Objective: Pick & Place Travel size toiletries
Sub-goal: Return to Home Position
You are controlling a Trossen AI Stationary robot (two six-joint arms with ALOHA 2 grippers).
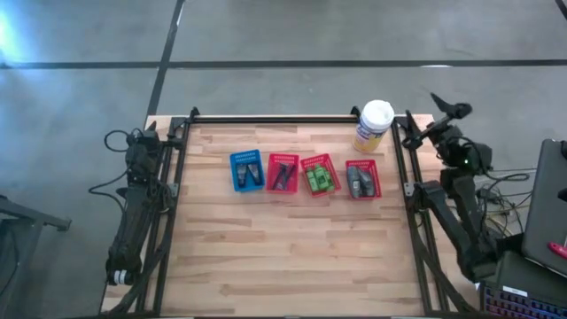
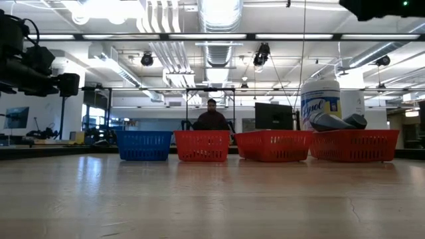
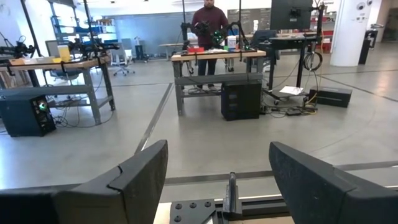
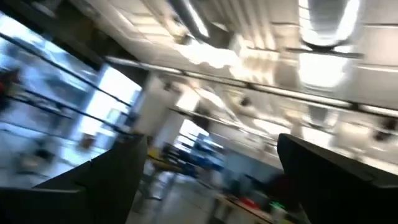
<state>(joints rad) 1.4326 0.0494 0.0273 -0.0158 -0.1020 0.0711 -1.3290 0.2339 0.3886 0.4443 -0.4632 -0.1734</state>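
Observation:
The toiletries lie in a row of four mesh baskets at mid-table. Dark blue sticks fill the blue basket (image 1: 247,170), and dark thin items the red basket (image 1: 283,173) beside it. Green little bottles (image 1: 320,178) sit in the third basket. Dark grey tubes (image 1: 361,181) rest in the rightmost one, and their ends (image 2: 339,121) poke above its rim. My left gripper (image 3: 217,158) is open at the table's far left corner and faces out into the room. My right gripper (image 4: 211,152) is open, raised by the far right corner (image 1: 447,108) and pointing at the ceiling.
A tall yellow canister with a white lid (image 1: 374,124) stands near the far edge, just behind the rightmost basket (image 2: 354,145). Bare wooden tabletop (image 1: 283,257) stretches from the baskets to the near edge. A person (image 3: 209,28) stands at a workbench far beyond the table.

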